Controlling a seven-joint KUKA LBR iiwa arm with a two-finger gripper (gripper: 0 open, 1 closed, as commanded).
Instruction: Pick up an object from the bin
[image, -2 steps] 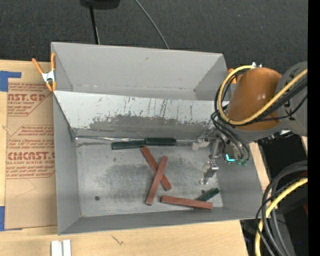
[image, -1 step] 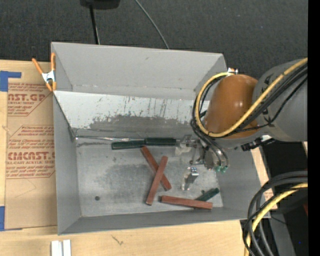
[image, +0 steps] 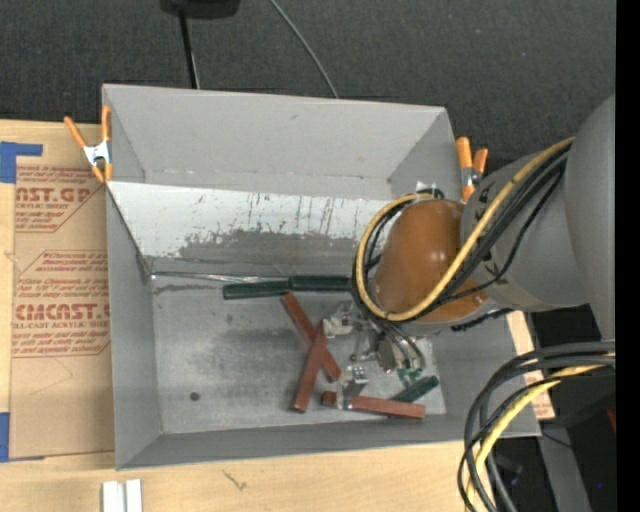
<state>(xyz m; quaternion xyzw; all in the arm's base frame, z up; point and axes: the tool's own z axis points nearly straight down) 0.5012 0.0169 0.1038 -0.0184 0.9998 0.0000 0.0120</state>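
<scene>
Closest to the lens is my own grey arm body (image: 585, 215), cut off by the right edge. Beneath it sits the orange domed cover (image: 425, 262) on my wrist, ringed by yellow-and-black cables (image: 371, 262). That cover hides the right rear part of the floor of the grey metal bin (image: 200, 370).

Under the cover hangs my gripper (image: 362, 366), low over the right front part of the floor. It reads as a tangle of bright metal and wire, and I cannot tell whether it is spread or pressed together.

Just left of it, a slanted reddish-brown bar (image: 312, 372) rises from lower left toward the gripper; touching it or only beside it, I cannot say. A second reddish-brown bar (image: 298, 312) crosses beneath that one near its upper end, from upper left to lower right, so the two make a cross.

Just below the gripper a flat reddish-brown bar (image: 388, 407) lies nearly level by the near wall, its left end showing just left of the gripper's metal. To the right a short dark green piece (image: 418, 385) pokes out, perhaps a marker end, partly covered by my wrist.

Farthest back, a long dark green rod (image: 285, 289) lies along the foot of the scuffed rear wall, its right end lost behind the cables.
</scene>
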